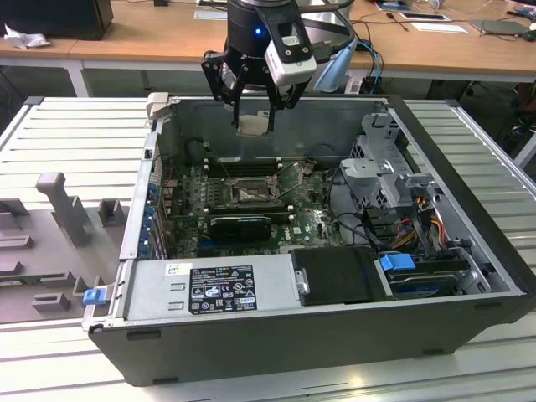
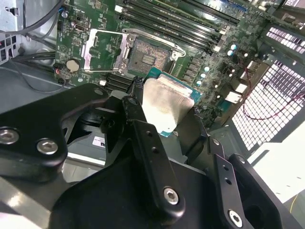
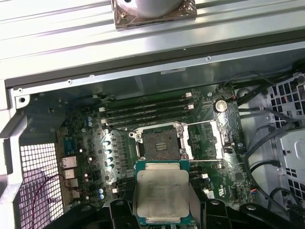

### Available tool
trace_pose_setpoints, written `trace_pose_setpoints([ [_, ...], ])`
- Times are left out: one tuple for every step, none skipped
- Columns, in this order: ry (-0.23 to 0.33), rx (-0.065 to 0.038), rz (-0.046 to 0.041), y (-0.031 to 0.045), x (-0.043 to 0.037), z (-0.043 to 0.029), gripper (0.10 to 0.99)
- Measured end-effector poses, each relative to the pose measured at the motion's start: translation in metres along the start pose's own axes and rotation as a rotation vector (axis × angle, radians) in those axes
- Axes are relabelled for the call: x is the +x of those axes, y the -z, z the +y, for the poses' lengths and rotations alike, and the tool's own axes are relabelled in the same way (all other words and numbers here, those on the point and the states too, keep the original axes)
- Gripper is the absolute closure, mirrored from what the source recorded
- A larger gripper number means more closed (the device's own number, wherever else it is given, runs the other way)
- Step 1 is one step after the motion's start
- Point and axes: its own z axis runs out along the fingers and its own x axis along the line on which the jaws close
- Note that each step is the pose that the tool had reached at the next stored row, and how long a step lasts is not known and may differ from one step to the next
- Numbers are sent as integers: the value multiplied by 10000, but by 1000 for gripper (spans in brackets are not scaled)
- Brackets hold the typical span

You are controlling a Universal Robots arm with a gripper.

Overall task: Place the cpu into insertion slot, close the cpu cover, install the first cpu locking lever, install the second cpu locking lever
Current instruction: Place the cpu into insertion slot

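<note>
Setting: slatted metal table point(image 1: 75, 126) bearing an open computer case point(image 1: 293, 343).
Grip: the gripper point(image 1: 254, 115) pinches the cpu point(image 3: 162, 193) by opposite edges, held flat for seating.
Position: high above the insertion slot point(image 3: 162, 143), apart from it; whether squarely over it is unclear.
Access: the cpu cover point(image 3: 220, 138) lies swung open, baring the socket.
</note>
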Motion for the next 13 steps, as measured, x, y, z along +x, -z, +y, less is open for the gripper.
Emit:
trace_pose_setpoints([
  [-33, -2, -3, 0, 0, 0, 557],
  [-76, -3, -7, 0, 0, 0, 557],
  [-105, -3, -10, 0, 0, 0, 557],
  [-151, -3, -13, 0, 0, 0, 557],
  [-192, -5, -17, 0, 0, 0, 557],
  [-222, -5, -20, 0, 0, 0, 557],
  [-248, -6, -22, 0, 0, 0, 557],
  [-280, -6, -25, 0, 0, 0, 557],
  [-309, -7, -28, 0, 0, 0, 557],
  [-356, -7, -32, 0, 0, 0, 557],
  [-387, -8, -34, 0, 0, 0, 557],
  [-417, -9, -37, 0, 0, 0, 557],
  [-448, -9, -40, 0, 0, 0, 557],
])
